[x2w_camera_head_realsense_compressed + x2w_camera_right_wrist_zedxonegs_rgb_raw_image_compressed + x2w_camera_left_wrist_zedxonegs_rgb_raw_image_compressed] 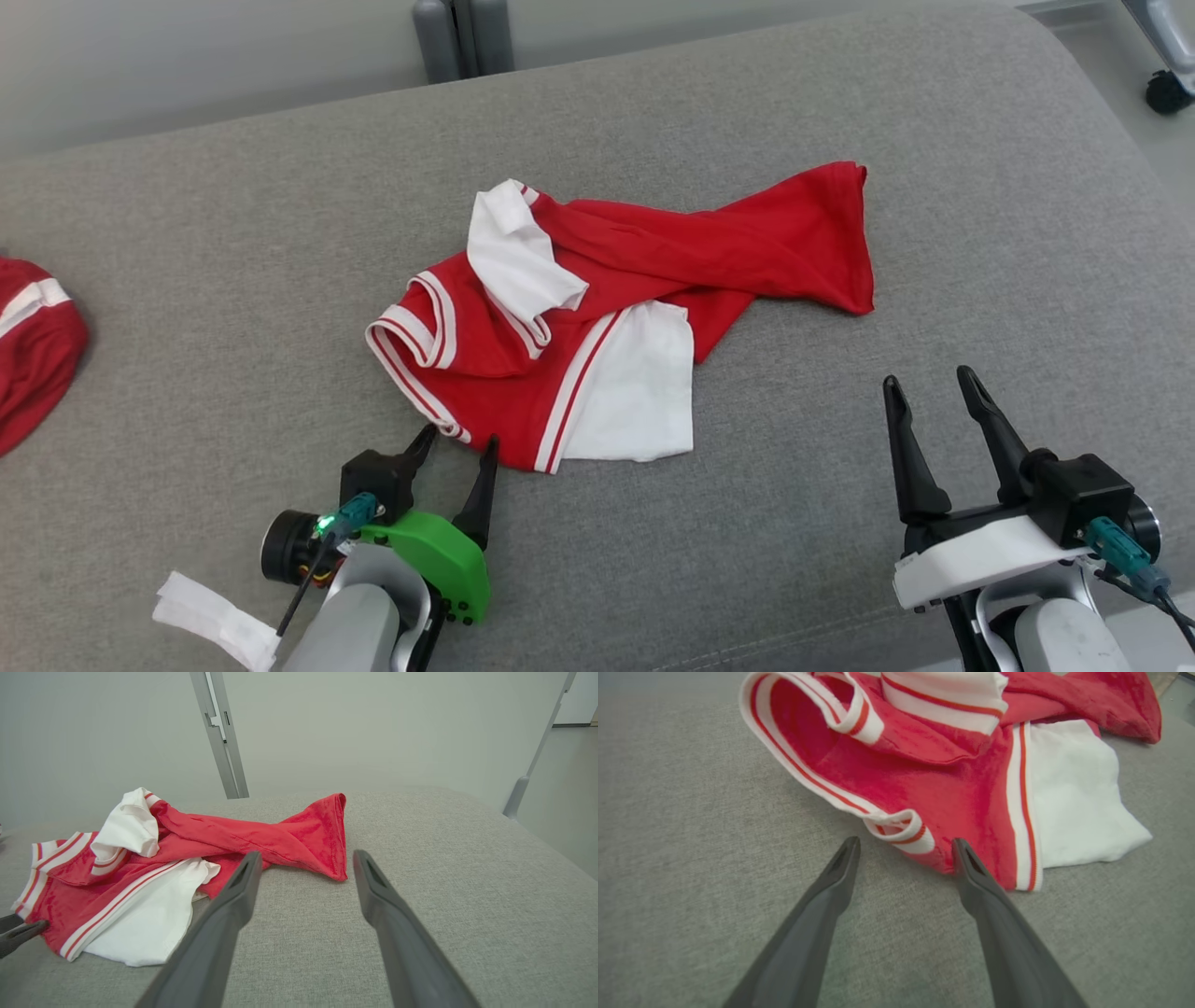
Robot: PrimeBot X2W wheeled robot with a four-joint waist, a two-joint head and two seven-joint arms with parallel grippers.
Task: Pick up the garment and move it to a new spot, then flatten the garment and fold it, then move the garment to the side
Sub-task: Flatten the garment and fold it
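The garment is a red shirt with white sleeves and white-striped trim, lying crumpled in the middle of the grey surface. My left gripper is open at the garment's near left hem; in the left wrist view the striped neck trim lies just ahead of the left gripper, between its fingers. My right gripper stands open above bare grey fabric, well to the right of the garment and holding nothing. In the right wrist view the right gripper points toward the garment's red end.
Another red piece of clothing with a white stripe lies at the left edge. A grey post stands behind the surface, and a wheel sits on the floor at the far right. A white tag hangs near my left forearm.
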